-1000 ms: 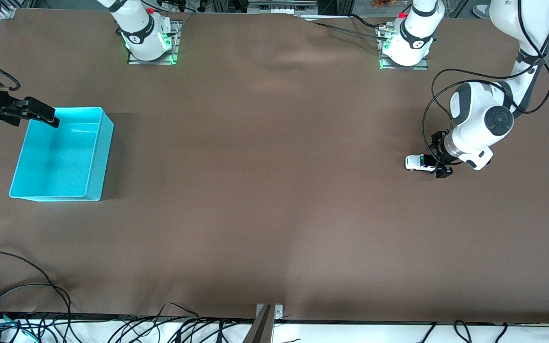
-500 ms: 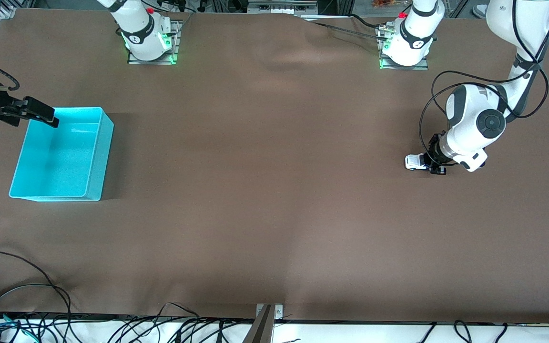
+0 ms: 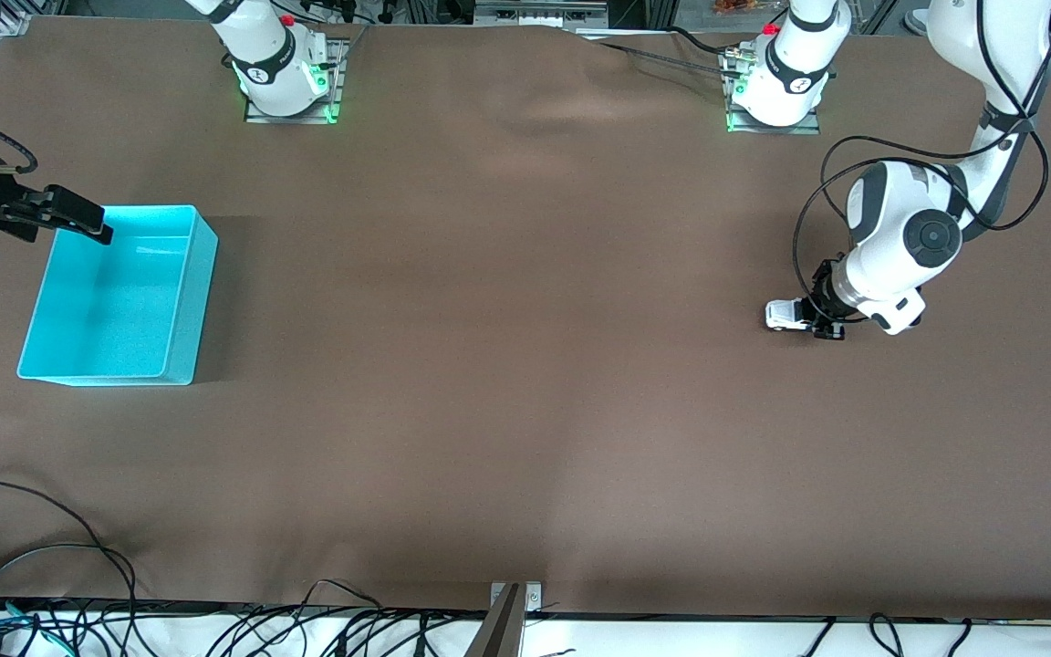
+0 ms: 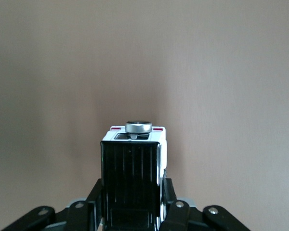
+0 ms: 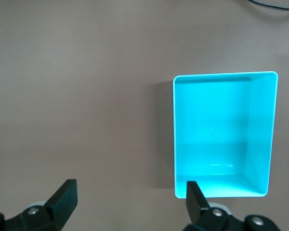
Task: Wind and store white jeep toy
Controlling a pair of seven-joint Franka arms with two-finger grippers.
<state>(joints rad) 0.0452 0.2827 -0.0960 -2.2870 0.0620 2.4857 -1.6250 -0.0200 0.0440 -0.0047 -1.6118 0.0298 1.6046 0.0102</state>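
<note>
The white jeep toy [image 3: 782,315] sits on the brown table at the left arm's end, and my left gripper [image 3: 823,320] is shut on it. In the left wrist view the jeep [image 4: 133,163] shows its black roof and a round silver knob at its end, with my left gripper [image 4: 132,204] clamped on both sides. My right gripper [image 3: 78,219] hangs open over the edge of the blue bin [image 3: 200,292], holding nothing. The right wrist view has the right gripper [image 5: 130,199] above bare table beside the bin [image 5: 261,139].
The blue bin is empty and stands at the right arm's end of the table. Brown cloth covers the whole table between bin and jeep. Loose cables [image 3: 42,547] lie along the edge nearest the front camera.
My left gripper has shut on the jeep and shifted it a little toward the right arm's end of the table. The right arm has not moved.
</note>
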